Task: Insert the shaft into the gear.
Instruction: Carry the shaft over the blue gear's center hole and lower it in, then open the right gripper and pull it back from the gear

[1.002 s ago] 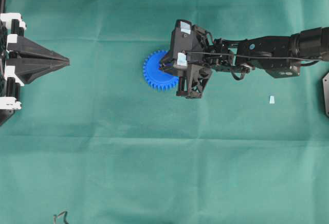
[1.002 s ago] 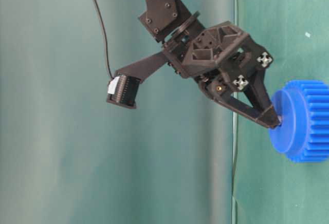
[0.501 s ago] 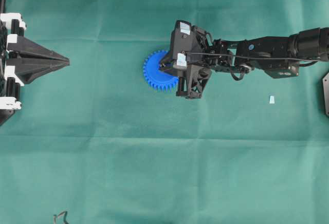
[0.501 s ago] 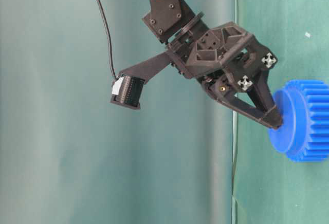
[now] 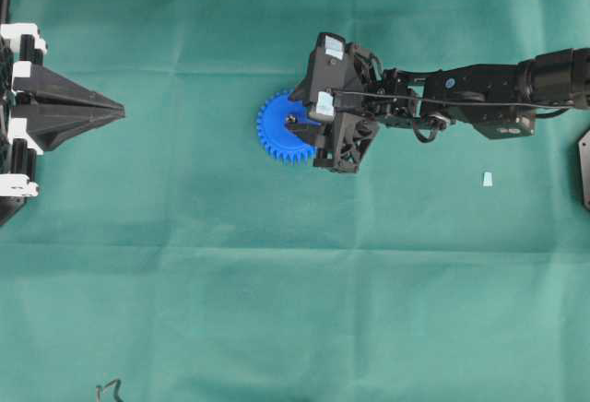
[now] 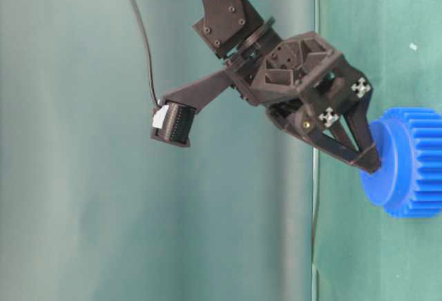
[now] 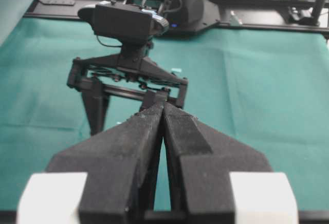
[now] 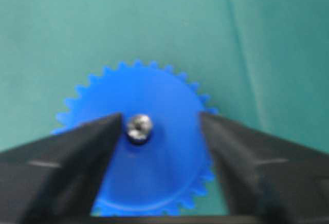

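a: where's the shaft [image 8: 139, 127]?
b: seated in centre hole of gear [image 5: 279, 127], end-on to right wrist view, long axis upright; gear lying flat on green cloth [image 5: 277, 282].
a: right gripper [image 8: 159, 131]?
b: jaws spread wide, straddling shaft, holding nothing.
a: left gripper [image 7: 163, 112]?
b: closed, well apart from gear.

The left tool [image 7: 163, 112] fills the foreground, its two black fingers [image 7: 128, 147] pressed together at the tips, white blocks at their base; beyond it the right tool [image 7: 128, 108] hangs over the green-covered counter [image 7: 267, 90], its fingers spread wide; a black frame [image 7: 257, 0] runs along the far edge.
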`<state>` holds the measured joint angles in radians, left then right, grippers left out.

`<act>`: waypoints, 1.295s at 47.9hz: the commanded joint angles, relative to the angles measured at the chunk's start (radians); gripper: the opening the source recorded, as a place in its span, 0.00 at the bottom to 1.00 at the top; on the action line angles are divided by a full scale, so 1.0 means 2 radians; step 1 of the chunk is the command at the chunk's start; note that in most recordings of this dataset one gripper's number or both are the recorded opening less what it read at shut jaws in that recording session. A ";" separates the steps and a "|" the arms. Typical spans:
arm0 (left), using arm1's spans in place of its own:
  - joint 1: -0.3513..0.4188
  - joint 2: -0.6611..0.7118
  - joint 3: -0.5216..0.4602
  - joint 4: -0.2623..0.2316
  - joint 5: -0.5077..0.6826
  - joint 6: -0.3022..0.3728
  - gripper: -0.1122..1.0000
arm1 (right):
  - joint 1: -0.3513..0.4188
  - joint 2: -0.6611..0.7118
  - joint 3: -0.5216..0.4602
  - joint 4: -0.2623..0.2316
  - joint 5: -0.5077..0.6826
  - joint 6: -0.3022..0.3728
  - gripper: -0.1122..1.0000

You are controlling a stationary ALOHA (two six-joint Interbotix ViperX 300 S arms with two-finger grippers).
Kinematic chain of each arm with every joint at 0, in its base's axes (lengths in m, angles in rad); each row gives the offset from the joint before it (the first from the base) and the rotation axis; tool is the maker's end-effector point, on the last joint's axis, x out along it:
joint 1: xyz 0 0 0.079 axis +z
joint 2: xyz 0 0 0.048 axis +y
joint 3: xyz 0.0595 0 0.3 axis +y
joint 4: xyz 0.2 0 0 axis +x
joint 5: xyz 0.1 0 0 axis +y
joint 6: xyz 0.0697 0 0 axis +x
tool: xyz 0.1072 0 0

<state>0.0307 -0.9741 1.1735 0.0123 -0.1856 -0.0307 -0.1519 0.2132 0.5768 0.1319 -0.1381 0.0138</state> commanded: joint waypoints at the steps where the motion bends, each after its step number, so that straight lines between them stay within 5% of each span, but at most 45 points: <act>1: 0.002 0.002 -0.015 0.002 -0.002 -0.001 0.10 | 0.003 -0.007 -0.005 0.002 -0.002 -0.001 0.92; 15: 0.002 0.002 -0.015 0.002 -0.002 -0.001 0.10 | 0.003 -0.023 -0.007 0.002 0.012 0.000 0.95; 33: 0.002 0.001 -0.017 0.002 -0.002 -0.001 0.10 | 0.004 -0.132 0.009 -0.006 0.067 -0.003 0.95; 62: 0.002 -0.009 -0.018 0.002 -0.001 0.000 0.10 | 0.004 -0.438 0.173 -0.008 0.120 -0.003 0.95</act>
<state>0.0307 -0.9940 1.1674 0.0123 -0.1825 -0.0307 -0.1473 -0.5875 0.9127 0.1181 0.0675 0.0092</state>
